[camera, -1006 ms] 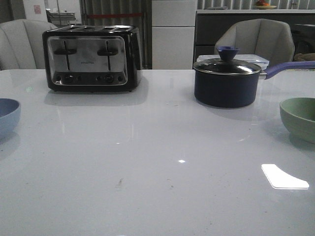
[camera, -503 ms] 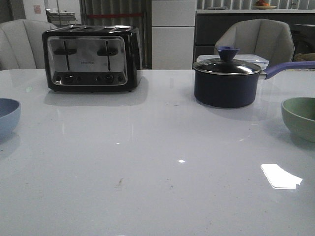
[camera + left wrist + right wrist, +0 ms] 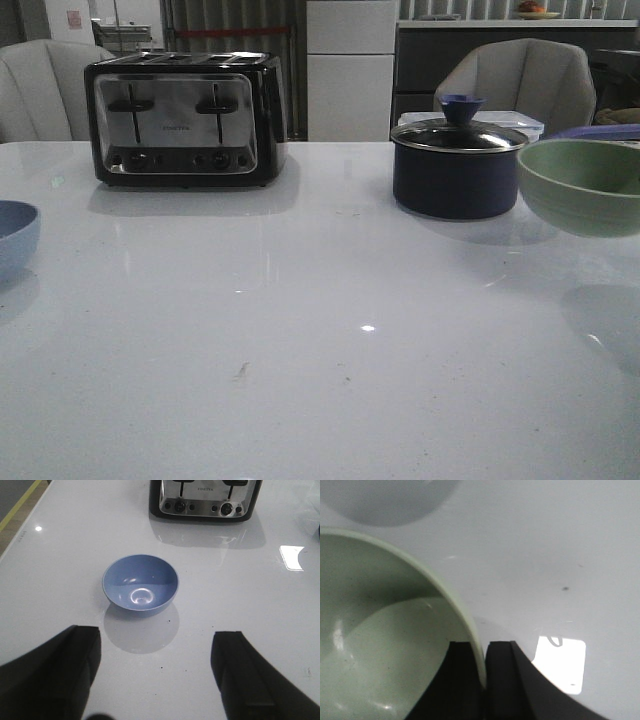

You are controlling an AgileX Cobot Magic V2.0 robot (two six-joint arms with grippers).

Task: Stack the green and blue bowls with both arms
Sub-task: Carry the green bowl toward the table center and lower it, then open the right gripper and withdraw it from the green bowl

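Observation:
The pale green bowl point(image 3: 583, 185) hangs above the table at the right, next to the saucepan, its shadow below on the table. In the right wrist view my right gripper point(image 3: 484, 667) is shut on the green bowl's rim point(image 3: 395, 645), one finger inside and one outside. The blue bowl point(image 3: 15, 238) sits on the table at the far left edge of the front view. In the left wrist view the blue bowl point(image 3: 140, 585) stands upright ahead of my open, empty left gripper point(image 3: 157, 672). Neither gripper shows in the front view.
A black and chrome toaster point(image 3: 183, 118) stands at the back left. A dark navy lidded saucepan point(image 3: 457, 165) with a purple handle stands at the back right. Chairs and cabinets lie beyond the table's far edge.
The green bowl has risen off the table at the right and moved left, toward the saucepan. The blue bowl has not moved.

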